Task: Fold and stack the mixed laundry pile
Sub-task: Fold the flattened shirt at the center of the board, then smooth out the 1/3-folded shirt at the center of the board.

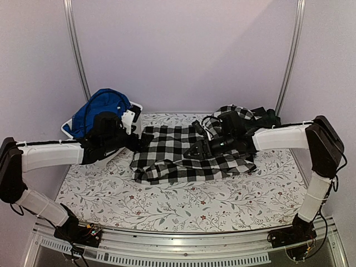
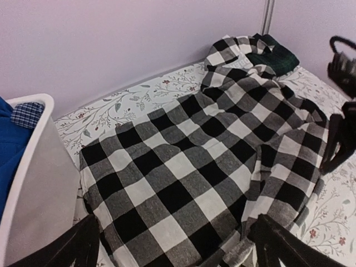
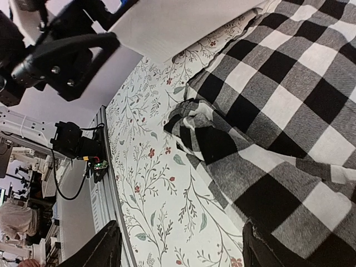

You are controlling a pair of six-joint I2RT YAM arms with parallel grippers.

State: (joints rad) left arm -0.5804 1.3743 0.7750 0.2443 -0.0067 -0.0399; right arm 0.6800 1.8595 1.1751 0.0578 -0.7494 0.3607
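Note:
The black-and-white checked shirt (image 1: pixel 183 156) lies spread, partly rumpled, in the middle of the table; it also fills the left wrist view (image 2: pixel 189 156) and the right of the right wrist view (image 3: pixel 283 105). The dark green-navy tartan garment (image 1: pixel 270 118) is bunched at the back right, and shows in the left wrist view (image 2: pixel 273 55). The bright blue garment (image 1: pixel 100 108) sits in the white tub. My left gripper (image 1: pixel 138 142) is open at the shirt's left edge, jaws spread over the cloth (image 2: pixel 178 253). My right gripper (image 1: pixel 201 147) is open and empty over the shirt's near edge (image 3: pixel 183 253).
The white tub (image 1: pixel 132 118) stands at the back left, close beside my left gripper (image 2: pixel 39 183). A floral cloth (image 1: pixel 183 206) covers the table. A metal rail (image 1: pixel 178 245) with cables runs along the near edge. Walls close the back and sides.

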